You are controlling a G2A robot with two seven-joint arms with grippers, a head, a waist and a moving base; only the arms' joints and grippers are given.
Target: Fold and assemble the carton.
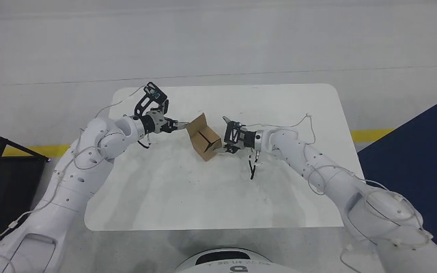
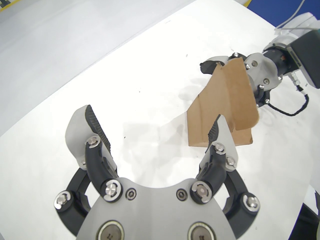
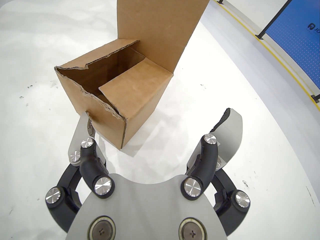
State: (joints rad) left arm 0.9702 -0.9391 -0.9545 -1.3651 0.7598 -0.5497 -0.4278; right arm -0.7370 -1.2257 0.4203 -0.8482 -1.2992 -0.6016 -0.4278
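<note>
Carton (image 1: pixel 204 136) stands near the middle of the white table (image 1: pixel 287 191). Its mouth is open, its rim torn, and one tall flap (image 3: pixel 160 13) is raised. It sits between the two grippers.

Left gripper (image 2: pixel 153 116): spread wide, one fingertip just beside the flap; contact unclear.

Right gripper (image 3: pixel 156 118): spread wide, carton's near lower corner close against one finger, nothing pinched.

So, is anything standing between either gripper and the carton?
Nothing visible does. The left gripper and the right gripper flank the carton from opposite sides on the white table. Both have their fingers open and sit right up at its walls.
</note>
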